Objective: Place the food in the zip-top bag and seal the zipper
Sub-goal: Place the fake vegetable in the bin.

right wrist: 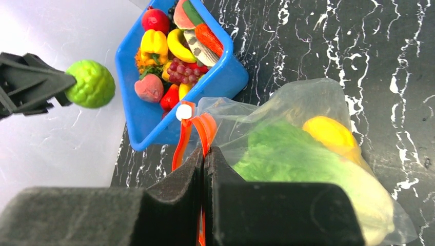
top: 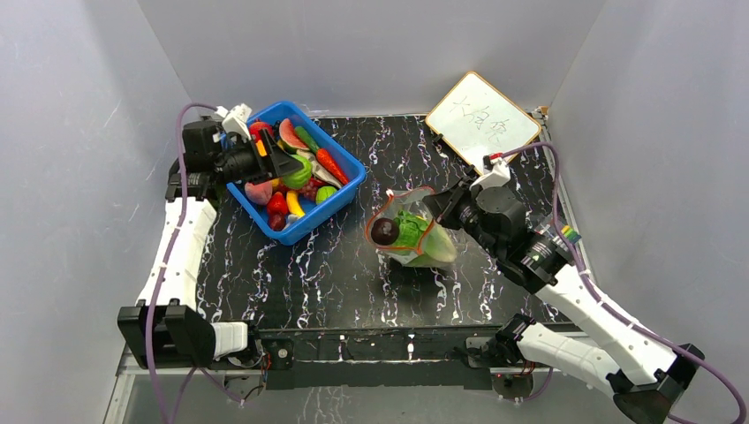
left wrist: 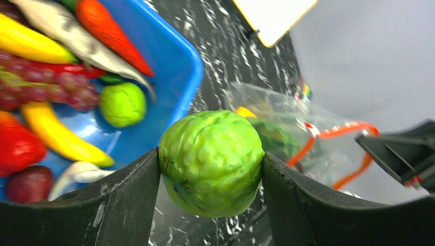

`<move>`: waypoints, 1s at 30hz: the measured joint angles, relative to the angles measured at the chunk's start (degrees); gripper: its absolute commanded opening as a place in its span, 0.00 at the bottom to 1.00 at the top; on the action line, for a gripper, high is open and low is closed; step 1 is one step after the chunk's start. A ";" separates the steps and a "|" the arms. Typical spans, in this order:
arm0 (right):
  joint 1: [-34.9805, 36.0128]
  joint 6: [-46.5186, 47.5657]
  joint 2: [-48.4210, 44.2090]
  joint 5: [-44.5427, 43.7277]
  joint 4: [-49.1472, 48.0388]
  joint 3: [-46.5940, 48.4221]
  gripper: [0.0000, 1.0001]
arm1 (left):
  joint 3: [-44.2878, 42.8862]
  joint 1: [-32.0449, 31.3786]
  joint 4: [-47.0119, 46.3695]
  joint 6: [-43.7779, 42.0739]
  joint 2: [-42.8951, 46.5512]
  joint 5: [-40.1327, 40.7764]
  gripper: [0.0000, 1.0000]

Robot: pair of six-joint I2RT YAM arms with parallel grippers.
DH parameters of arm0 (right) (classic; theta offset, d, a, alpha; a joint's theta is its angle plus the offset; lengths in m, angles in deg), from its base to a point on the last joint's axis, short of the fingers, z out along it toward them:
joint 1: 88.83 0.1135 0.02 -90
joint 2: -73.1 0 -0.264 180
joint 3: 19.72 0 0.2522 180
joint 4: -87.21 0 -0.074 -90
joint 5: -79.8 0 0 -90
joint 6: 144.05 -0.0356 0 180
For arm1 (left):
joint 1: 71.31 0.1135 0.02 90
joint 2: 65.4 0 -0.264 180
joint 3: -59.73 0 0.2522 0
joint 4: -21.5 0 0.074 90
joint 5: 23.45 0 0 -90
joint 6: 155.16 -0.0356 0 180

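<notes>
Black white-veined table (top: 309, 283), blue bin (top: 331, 210) at 10 o'clock, whiteboard (top: 481, 119) at 1 o'clock, zip-top bag (top: 433, 252) near centre, toward 3 o'clock.

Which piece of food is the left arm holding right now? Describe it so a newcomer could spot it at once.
Start at the blue bin of toy food at the far left of the table. Just above it the left tool pinches a round, bright green fruit with wrinkled skin. Unlike the other green ball lying in the bin, it is lifted clear, between two black fingers.
</notes>
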 measured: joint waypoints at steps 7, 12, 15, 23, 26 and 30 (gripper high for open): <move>0.00 -1.55 5.16 1.01 -4.44 1.25 0.00 | 5.25 -7.30 -5.55 6.95 5.77 -5.70 0.38; 0.00 -2.64 7.41 1.90 -6.67 1.38 0.00 | 6.56 -13.90 -9.20 11.52 7.67 -7.17 0.37; 0.00 -3.23 8.15 2.84 -7.54 2.12 0.00 | 8.31 -17.40 -12.76 14.73 7.74 -7.45 0.38; 0.00 -5.68 9.73 5.44 -10.34 2.54 0.00 | 11.80 -31.01 -20.28 20.55 3.50 -2.99 0.45; 0.00 -6.27 10.01 6.45 -10.43 2.54 0.00 | 11.80 -33.14 -21.27 20.81 2.05 -0.48 0.49; 0.00 -6.82 10.01 7.30 -10.71 2.54 0.00 | 11.80 -34.18 -22.23 21.16 0.50 1.38 0.70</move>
